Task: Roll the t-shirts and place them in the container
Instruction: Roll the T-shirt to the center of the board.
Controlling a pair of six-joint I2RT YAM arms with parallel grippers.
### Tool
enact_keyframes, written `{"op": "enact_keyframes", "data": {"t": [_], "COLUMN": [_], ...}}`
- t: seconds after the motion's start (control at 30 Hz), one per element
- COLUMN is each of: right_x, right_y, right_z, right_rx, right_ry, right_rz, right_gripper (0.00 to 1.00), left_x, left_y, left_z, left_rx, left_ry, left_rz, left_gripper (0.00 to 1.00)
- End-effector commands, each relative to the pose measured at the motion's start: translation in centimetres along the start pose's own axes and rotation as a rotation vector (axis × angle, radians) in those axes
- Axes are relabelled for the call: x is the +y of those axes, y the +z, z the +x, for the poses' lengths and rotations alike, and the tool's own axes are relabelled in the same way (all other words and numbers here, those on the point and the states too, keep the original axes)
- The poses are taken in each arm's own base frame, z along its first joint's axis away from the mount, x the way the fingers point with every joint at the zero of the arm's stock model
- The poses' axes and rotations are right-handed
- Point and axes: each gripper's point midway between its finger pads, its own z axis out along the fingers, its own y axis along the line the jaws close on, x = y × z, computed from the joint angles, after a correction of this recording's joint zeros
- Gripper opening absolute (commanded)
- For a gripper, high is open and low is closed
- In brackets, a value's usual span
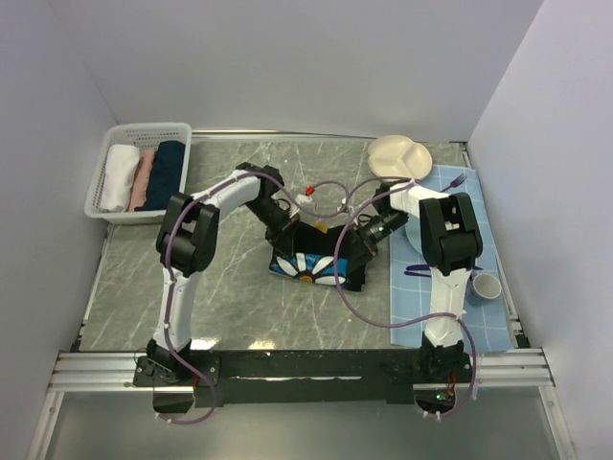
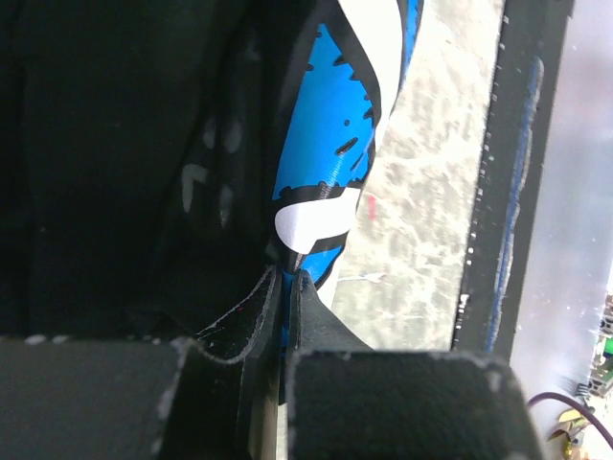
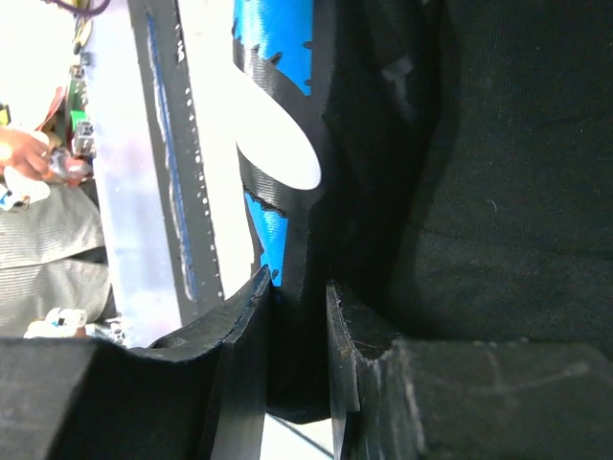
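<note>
A black t-shirt (image 1: pixel 318 265) with a blue-and-white flower print lies bunched into a compact bundle at the middle of the table. My left gripper (image 1: pixel 284 240) reaches its left end from behind, and my right gripper (image 1: pixel 357 251) holds the right end. In the left wrist view the gripper (image 2: pixel 287 280) is shut on a thin edge of the printed t-shirt (image 2: pixel 326 144). The right wrist view shows the right gripper (image 3: pixel 297 292) shut on a thicker fold of the black t-shirt (image 3: pixel 498 144). What lies under the bundle is hidden.
A white basket (image 1: pixel 107 168) at the back left holds rolled white, pink and navy cloths. A cream divided plate (image 1: pixel 400 156) sits at the back right. A blue placemat (image 1: pixel 484 225) carries a purple fork (image 1: pixel 458 179) and a small cup (image 1: pixel 486 286). A small red-and-white cable plug sits on my left gripper.
</note>
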Motion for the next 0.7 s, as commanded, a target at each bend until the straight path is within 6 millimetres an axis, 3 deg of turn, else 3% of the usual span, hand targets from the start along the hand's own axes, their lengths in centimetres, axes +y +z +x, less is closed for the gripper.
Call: {"op": "enact_keyframes", "data": {"t": [0.0, 0.17, 0.37, 0.53, 0.67], "right_x": [-1.3, -3.2, -4.5, -5.5, -5.6], "right_y": [-1.2, -1.2, -1.2, -1.0, -0.8], "right_z": [0.3, 0.6, 1.7, 1.8, 1.7], "right_rx": [0.044, 0.064, 0.084, 0.050, 0.013], "right_ry": [0.017, 0.047, 0.081, 0.121, 0.156], "right_rz": [0.054, 0.123, 0.209, 0.270, 0.304], "right_gripper": [0.31, 0.31, 0.31, 0.33, 0.39], "left_x": [3.0, 4.4, 6.4, 9.0, 9.7], "left_y": [-1.6, -1.0, -1.1, -0.2, -0.3], "left_z": [0.5, 0.2, -2.6, -2.5, -2.2], "left_rx": [0.058, 0.055, -0.025, -0.049, -0.076], "left_ry": [0.001, -0.036, -0.017, -0.094, -0.189], "left_rz": [-0.073, -0.085, -0.133, -0.209, -0.259], "left_gripper": [0.03, 0.03, 0.03, 0.01, 0.01]}}
